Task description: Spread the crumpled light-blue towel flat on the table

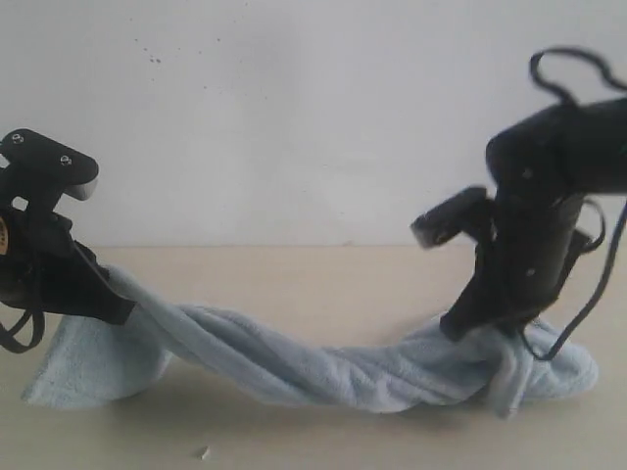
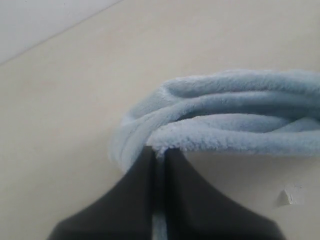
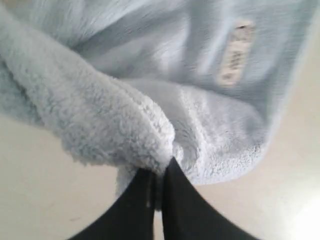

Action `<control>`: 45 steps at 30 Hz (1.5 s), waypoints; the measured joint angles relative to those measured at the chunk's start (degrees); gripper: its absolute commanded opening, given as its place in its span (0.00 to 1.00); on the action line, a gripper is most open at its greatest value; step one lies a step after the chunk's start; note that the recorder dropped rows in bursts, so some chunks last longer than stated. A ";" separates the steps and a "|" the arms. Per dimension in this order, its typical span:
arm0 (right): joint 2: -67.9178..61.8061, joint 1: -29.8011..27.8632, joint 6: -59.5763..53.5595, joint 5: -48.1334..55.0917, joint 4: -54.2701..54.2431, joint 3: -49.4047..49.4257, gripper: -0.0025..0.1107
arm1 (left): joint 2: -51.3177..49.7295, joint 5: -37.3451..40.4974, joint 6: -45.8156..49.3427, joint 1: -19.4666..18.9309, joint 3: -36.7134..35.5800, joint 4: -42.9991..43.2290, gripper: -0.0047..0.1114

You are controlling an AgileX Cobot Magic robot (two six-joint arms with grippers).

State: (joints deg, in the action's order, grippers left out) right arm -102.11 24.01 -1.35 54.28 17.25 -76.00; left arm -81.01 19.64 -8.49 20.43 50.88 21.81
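Observation:
The light-blue towel (image 1: 294,362) lies twisted in a long rope across the table (image 1: 313,274), from the left arm to the right arm. My left gripper (image 1: 116,305) is shut on the towel's left end, which is lifted a little off the table; its dark fingers pinch a fold of the towel (image 2: 220,115) at the left gripper's tips (image 2: 159,151). My right gripper (image 1: 460,328) is raised over the table at the towel's right end and shut on a thick fold of the towel (image 3: 100,115), seen at the right gripper's tips (image 3: 160,172). A small white tag (image 3: 236,52) shows on the cloth beyond.
A white wall (image 1: 294,117) stands behind the table. A tiny white speck (image 1: 204,452) lies on the table near the front; the speck (image 2: 286,196) also shows in the left wrist view. Bare table lies in front of and behind the towel.

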 measured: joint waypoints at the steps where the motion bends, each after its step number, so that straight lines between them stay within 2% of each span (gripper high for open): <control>1: 2.10 0.00 0.57 0.99 1.08 -0.65 0.02 | 0.00 0.00 0.00 0.00 0.00 0.00 0.08; 7: 13.76 0.00 -4.63 1.49 3.90 -4.35 0.02 | 0.00 0.00 0.00 0.00 0.00 0.00 0.08; 12: 12.03 0.00 -9.11 -3.20 5.93 -4.57 0.03 | 0.00 0.00 0.00 0.00 0.00 0.00 0.08; 14: 8.74 0.00 -8.81 -3.70 6.64 -4.57 0.08 | 0.00 0.00 0.00 0.00 0.00 0.00 0.08; 20: -3.41 -0.20 -5.32 -4.53 6.87 -4.57 0.34 | 0.00 0.00 0.00 0.00 0.00 0.00 0.08; 23: -7.35 -0.55 -3.42 -6.38 7.09 -4.57 0.40 | 0.00 0.00 0.24 0.00 0.00 0.00 0.08; 29: -8.96 -0.55 2.36 -8.01 7.14 -4.57 0.41 | 0.00 0.00 0.59 0.00 0.00 0.00 0.08; 35: -2.68 -0.55 4.46 -4.89 6.60 -4.57 0.40 | 0.00 0.00 0.59 0.00 -0.83 0.00 0.08; 38: 2.64 -0.55 2.87 -0.13 0.46 -4.57 0.40 | 0.00 -0.23 0.59 0.00 -1.37 0.00 0.08; 41: 4.13 -0.55 -3.82 5.05 -8.44 -4.43 0.40 | 0.00 -1.10 0.59 0.00 -1.37 0.00 0.08; 45: 2.44 -0.55 -7.20 4.17 -15.19 -0.48 0.40 | 0.00 -1.32 0.59 0.00 -1.37 0.00 0.08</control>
State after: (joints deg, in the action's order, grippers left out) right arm -99.67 23.46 -8.54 58.45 2.06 -76.48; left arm -81.01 18.32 -7.90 20.43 49.51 21.81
